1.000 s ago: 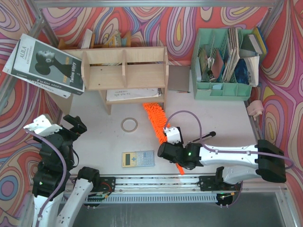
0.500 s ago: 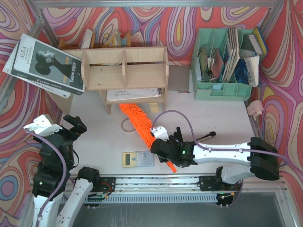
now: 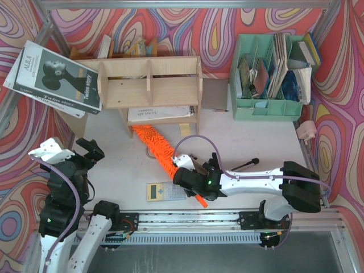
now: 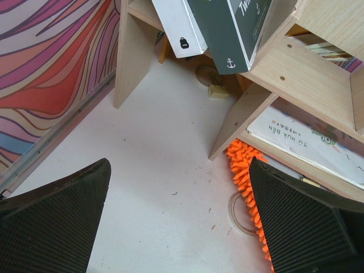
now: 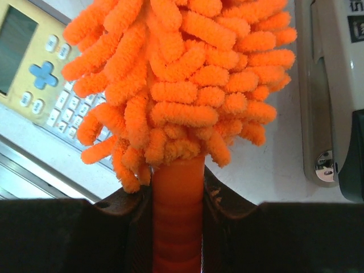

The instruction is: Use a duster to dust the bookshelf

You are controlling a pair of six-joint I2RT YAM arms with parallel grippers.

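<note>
Mid-task. Pinching duster (image 3: 152,143) handle in right gripper (image 5: 177,211), head at bookshelf (image 3: 151,85) base; holding left gripper (image 4: 179,223) spread; upper compartments apparently left.

The fingers (image 4: 54,219) stand wide apart above the tabletop (image 4: 159,165). The duster (image 4: 245,170) head lies beside a bookshelf (image 4: 307,68) leg, partly covering a ring (image 4: 232,211). A dark book (image 4: 227,28) leans against the bookshelf.

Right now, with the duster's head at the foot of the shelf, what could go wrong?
The duster lies across the tape ring by the bookshelf leg; a sweep may drag it. The right claw, shut on the handle, sits beside the calculator and could nudge it. A bump to the shelf might tip the big book overhanging its left end.
</note>
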